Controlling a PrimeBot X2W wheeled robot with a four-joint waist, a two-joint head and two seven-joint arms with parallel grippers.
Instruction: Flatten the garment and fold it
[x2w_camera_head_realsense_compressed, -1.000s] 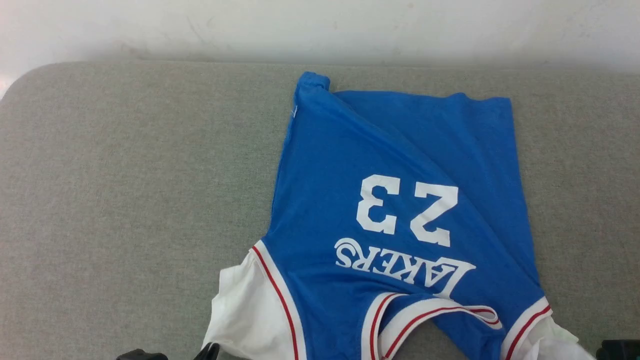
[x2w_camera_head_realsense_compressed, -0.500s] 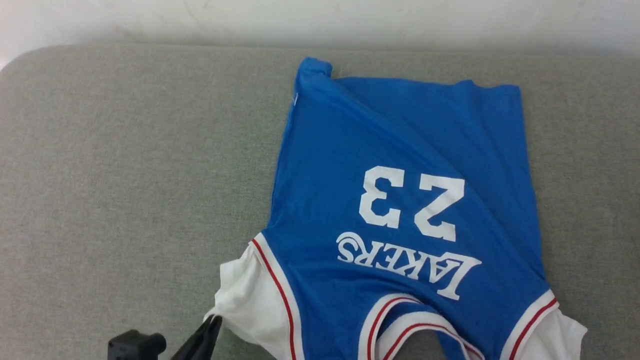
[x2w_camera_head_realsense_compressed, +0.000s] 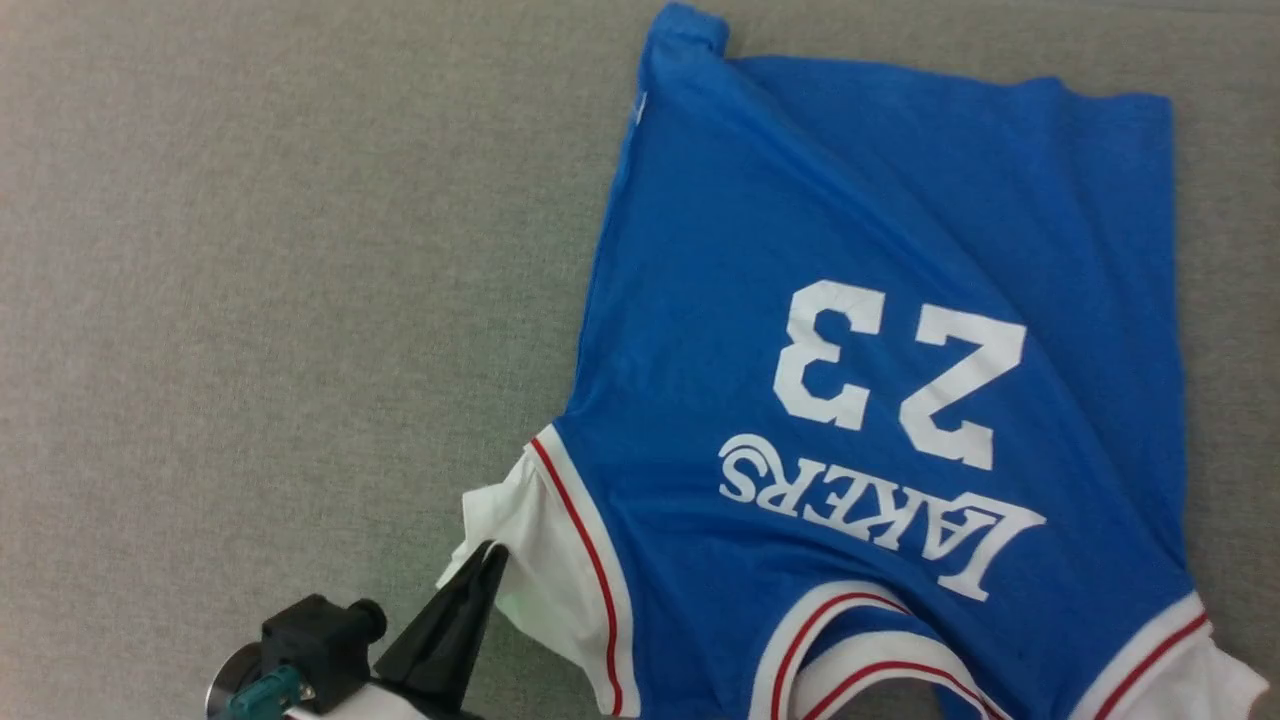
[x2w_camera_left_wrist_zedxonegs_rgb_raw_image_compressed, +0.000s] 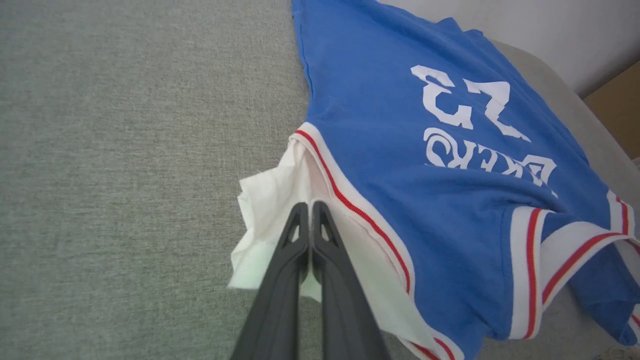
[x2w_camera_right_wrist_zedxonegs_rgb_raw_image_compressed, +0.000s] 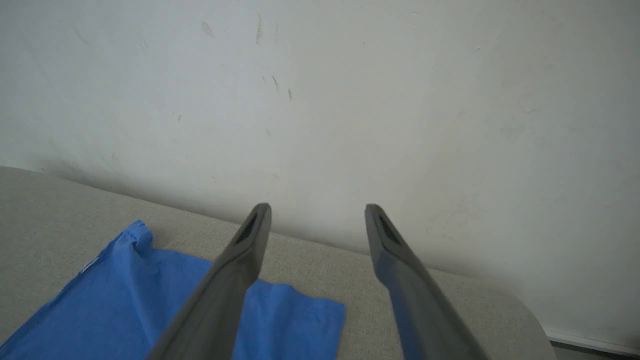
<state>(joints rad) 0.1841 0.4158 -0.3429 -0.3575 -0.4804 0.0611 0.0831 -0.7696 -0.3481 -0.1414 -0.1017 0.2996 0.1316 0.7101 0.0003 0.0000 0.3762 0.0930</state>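
The garment (x2w_camera_head_realsense_compressed: 850, 300) is a royal-blue T-shirt with a white "23" and lettering. It lies print side up on the grey padded surface, collar toward me, with a diagonal fold across its far part. My left gripper (x2w_camera_head_realsense_compressed: 492, 548) is at the lower left, shut on the edge of the white left sleeve (x2w_camera_head_realsense_compressed: 540, 540), which puckers toward the fingertips. In the left wrist view the closed gripper (x2w_camera_left_wrist_zedxonegs_rgb_raw_image_compressed: 306, 205) lies over that sleeve (x2w_camera_left_wrist_zedxonegs_rgb_raw_image_compressed: 265, 200) beside the red-striped band. My right gripper (x2w_camera_right_wrist_zedxonegs_rgb_raw_image_compressed: 317, 207) is open and holds nothing, raised well short of the garment's far blue hem (x2w_camera_right_wrist_zedxonegs_rgb_raw_image_compressed: 125, 300) and pointing at the wall.
The grey padded surface (x2w_camera_head_realsense_compressed: 250, 300) stretches bare to the left of the garment. A white wall (x2w_camera_right_wrist_zedxonegs_rgb_raw_image_compressed: 350, 75) rises right behind its far rounded edge (x2w_camera_right_wrist_zedxonegs_rgb_raw_image_compressed: 500, 300). A brown box-like thing (x2w_camera_left_wrist_zedxonegs_rgb_raw_image_compressed: 620, 105) stands beyond the surface's corner.
The head camera has tilted down, so the wall has left the picture. My left gripper has come up into view with the sleeve edge. My right gripper has left the lower right corner.
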